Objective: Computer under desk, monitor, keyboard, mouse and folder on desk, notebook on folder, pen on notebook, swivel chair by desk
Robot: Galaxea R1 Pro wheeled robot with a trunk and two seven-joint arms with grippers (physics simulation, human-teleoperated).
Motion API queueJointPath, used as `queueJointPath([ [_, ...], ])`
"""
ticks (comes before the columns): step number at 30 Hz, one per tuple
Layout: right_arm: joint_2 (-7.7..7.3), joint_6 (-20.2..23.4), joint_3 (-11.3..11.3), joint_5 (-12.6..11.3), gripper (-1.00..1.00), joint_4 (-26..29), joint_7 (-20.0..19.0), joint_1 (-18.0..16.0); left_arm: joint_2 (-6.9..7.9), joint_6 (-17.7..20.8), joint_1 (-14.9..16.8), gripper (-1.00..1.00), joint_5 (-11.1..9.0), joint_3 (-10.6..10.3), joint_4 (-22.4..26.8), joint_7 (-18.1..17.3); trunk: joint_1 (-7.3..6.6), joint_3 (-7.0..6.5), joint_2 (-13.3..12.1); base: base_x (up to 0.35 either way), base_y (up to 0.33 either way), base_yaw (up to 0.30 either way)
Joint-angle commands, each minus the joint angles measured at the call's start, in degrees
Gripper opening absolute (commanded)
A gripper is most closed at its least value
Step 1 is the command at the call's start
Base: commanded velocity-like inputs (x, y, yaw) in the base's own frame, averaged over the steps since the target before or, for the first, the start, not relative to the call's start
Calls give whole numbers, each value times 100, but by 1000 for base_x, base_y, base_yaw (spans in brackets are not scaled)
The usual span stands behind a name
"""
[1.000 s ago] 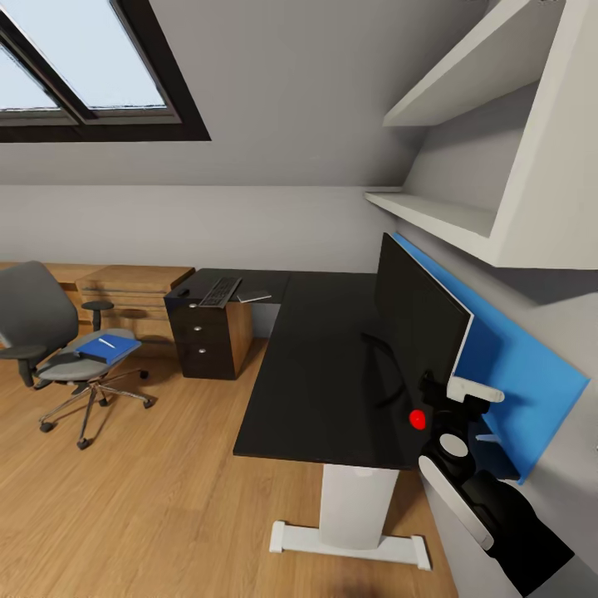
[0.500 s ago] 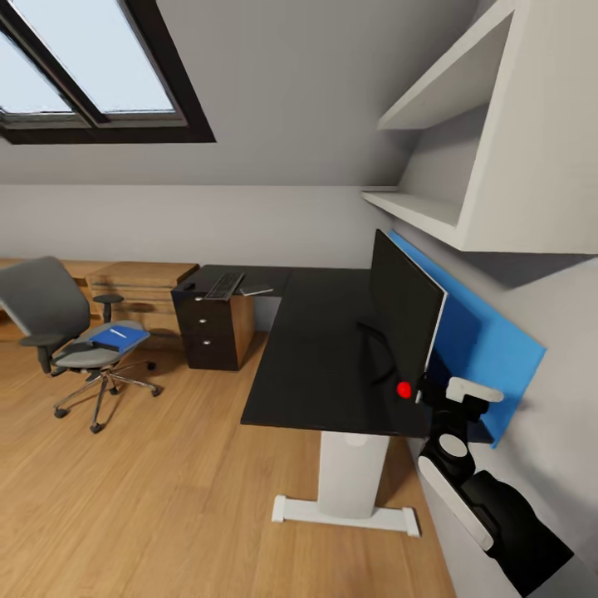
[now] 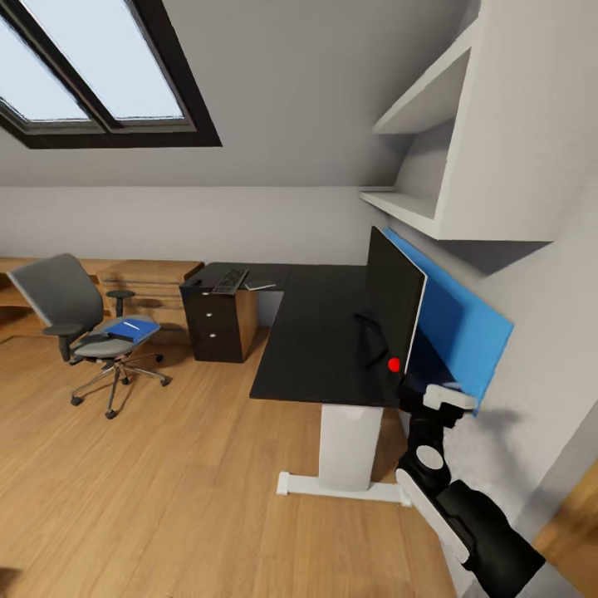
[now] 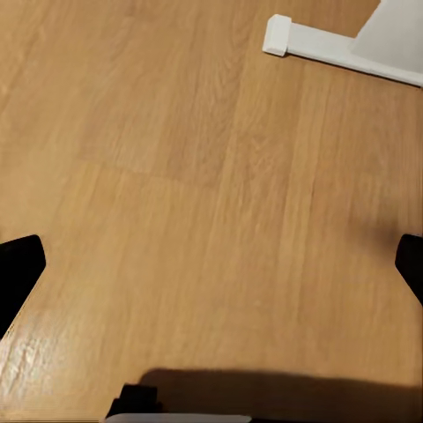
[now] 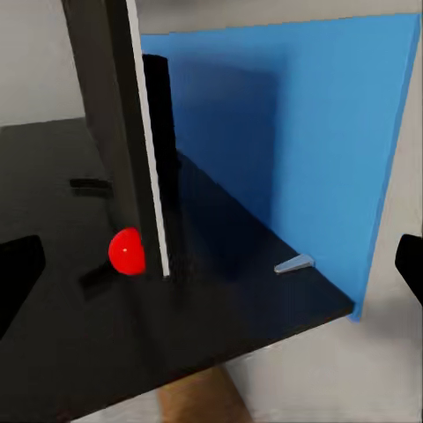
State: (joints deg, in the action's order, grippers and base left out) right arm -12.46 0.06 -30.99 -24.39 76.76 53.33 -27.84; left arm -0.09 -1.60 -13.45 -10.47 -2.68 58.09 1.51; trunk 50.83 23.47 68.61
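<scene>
the table (image 3: 320,332) is an l-shaped one with a black top, a white leg and a blue back panel, and it stands along the right wall under white wall shelves (image 3: 465,158). the monitor (image 3: 392,303) stands upright on the right part of the table, just in front of the blue panel, with its red dot at the near lower corner. on the far left end of the table lies the keyboard (image 3: 230,280), and beside it a thin dark flat thing that i cannot identify.

the swivel chair (image 3: 87,332) stands on the wooden floor (image 3: 166,465) at the left, well apart from the table. the folder (image 3: 131,329) lies on its seat, and a small white pen (image 3: 130,325) lies on top of it.

the right gripper (image 3: 438,397) is near the near right corner of the table, close to the monitor's edge — its fingers (image 5: 18,273) are wide apart and hold nothing. the left gripper (image 4: 211,273) points down at the bare floor near the white foot of the table; its fingers are apart too.
</scene>
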Motion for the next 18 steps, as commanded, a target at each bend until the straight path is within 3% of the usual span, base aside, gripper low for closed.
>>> queueJointPath([
  [1, -2, -6, -75, -35, 100, -37, 36, 18, 4, -16, 0, 100, -53, -13, 1, 16, 0, 5, 3, -98, 275, 0],
  [8, 18, -248, -584, -54, 100, -229, 38, 774, 17, -16, 0, 100, -52, -13, 1, 8, 0, 5, 3, 14, 321, 0],
  [12, 47, -484, -960, -58, 100, -345, 42, 1021, 18, -16, 0, 100, -52, -13, 1, 9, 0, 5, 3, 122, 325, 0],
  [14, 103, -965, -1408, -89, 100, -782, 39, 1177, 18, -16, 0, 100, -52, -13, 1, 14, 0, 5, 3, 168, 314, 0],
  [18, 342, -1696, -1933, -130, 100, -1688, 38, 1241, 18, -16, 0, 100, -52, -13, 2, 14, 0, 5, 3, 188, 308, 0],
])
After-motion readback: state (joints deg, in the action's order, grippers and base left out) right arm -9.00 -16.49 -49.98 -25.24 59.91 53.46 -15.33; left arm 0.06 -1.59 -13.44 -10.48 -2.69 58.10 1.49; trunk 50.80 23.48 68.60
